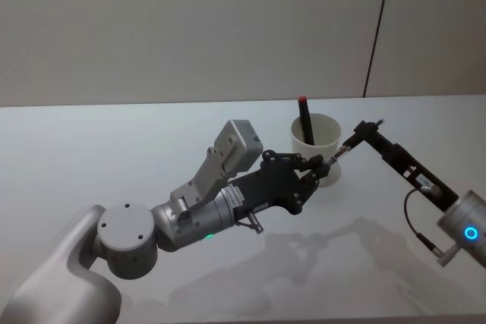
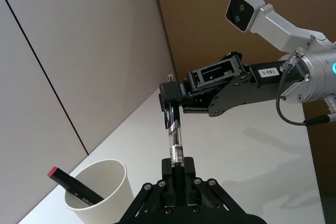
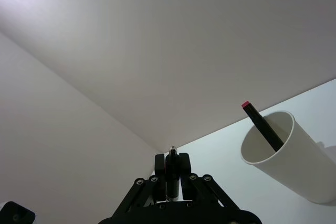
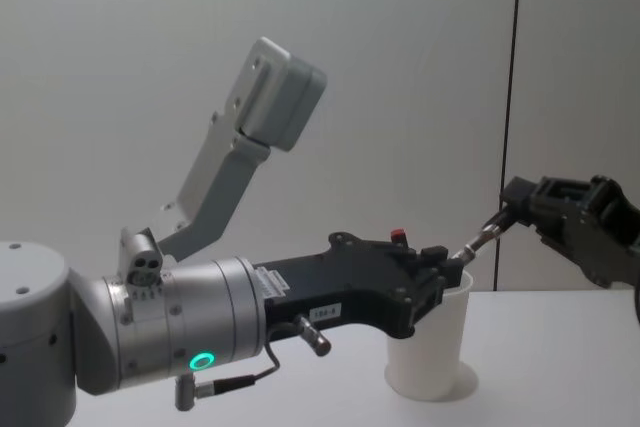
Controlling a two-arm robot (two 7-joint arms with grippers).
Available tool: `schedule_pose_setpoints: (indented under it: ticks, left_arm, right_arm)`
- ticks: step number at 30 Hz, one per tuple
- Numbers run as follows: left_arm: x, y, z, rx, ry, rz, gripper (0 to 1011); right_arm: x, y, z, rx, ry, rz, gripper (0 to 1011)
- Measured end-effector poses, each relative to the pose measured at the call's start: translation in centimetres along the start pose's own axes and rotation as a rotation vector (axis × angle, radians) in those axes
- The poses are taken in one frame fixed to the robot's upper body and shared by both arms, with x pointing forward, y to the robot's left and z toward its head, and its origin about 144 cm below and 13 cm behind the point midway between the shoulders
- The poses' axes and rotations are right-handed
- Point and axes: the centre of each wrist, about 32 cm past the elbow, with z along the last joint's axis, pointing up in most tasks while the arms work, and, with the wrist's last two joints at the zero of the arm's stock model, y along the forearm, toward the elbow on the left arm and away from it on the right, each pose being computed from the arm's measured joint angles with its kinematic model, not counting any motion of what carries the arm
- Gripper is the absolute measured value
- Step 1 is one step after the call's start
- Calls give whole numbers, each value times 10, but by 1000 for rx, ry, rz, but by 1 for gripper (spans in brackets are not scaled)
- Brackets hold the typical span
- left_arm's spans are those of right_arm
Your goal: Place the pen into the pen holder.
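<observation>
Between both hands point(image 2: 177, 169), slim clear-barrelled pen point(image 2: 175, 139).

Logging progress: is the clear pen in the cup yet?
Out. The clear pen spans between the left gripper and right gripper, beside the cup, which holds a black pen.

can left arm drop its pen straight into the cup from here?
Probably not yet. The left gripper and right gripper both grip the pen, beside the pen holder, not above its mouth; a red-capped pen already stands inside.
</observation>
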Motion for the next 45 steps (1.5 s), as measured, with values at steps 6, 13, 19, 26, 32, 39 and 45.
schedule_pose_setpoints:
  ticks: [6,13,19,26,32,39,45]
  left_arm:
    - [0,0,0,0,0,0,131]
    - [0,0,0,0,0,0,301]
    - [0,0,0,0,0,0,503]
    - [0,0,0,0,0,0,723]
    - [0,0,0,0,0,0,888]
    - [0,0,0,0,0,0,1004]
    - [0,0,0,0,0,0,1004]
  right_arm:
    - [1,2,-1,3,1,-4,132]
    - [1,3,0,7,-5,-12,132]
    - [0,4,0,8,-15,-16,132]
    - [-1,7,3,-3,-58,-24,132]
    - [-3,13,10,-20,-128,-27,132]
    - [-6,24,27,-38,-232,-24,132]
    - [-8,37,46,-51,-319,-22,132]
